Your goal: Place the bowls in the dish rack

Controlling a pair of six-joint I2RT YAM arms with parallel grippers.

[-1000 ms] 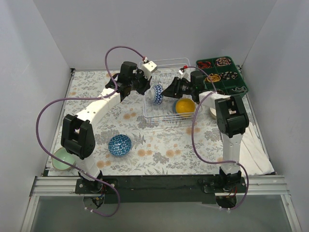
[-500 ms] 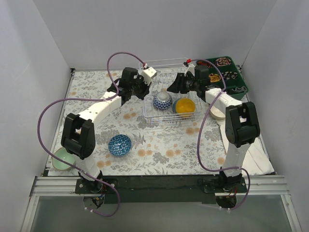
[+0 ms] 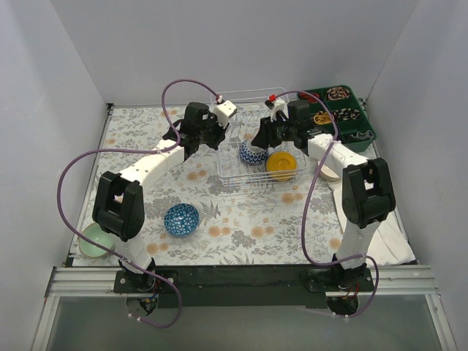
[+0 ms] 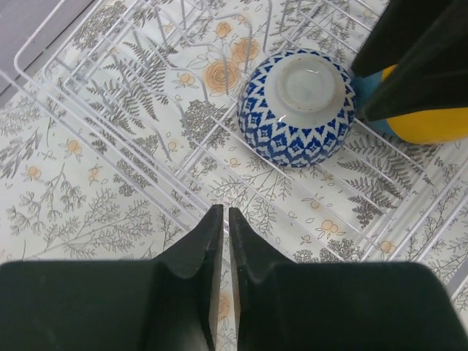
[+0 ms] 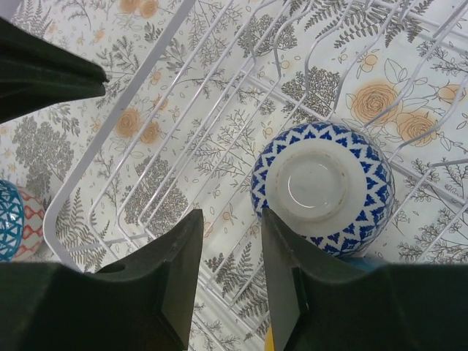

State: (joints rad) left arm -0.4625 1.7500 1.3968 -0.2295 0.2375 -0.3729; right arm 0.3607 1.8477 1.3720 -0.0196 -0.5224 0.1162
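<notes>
Blue-patterned bowl (image 4: 297, 110) lies foot-up inside dish rack (image 3: 232, 174), beside orange-yellow bowl (image 3: 281, 162); left gripper (image 4: 221, 216) closed, empty; right gripper (image 5: 230, 223) parted, empty.

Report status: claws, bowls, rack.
Left claw shut, empty; right claw open, empty. Blue-patterned bowl upside down in dish rack beside orange-yellow bowl. Blue bowl, mint bowl on table. Both claws over rack.

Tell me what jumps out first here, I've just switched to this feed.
The blue-patterned bowl lies tipped over, foot showing, inside the dish rack, right beside the orange-yellow bowl. Both arms crowd over the rack: the left gripper shut and empty, the right gripper open next to that bowl. A blue bowl and a mint green bowl sit outside the rack, on the left.
</notes>
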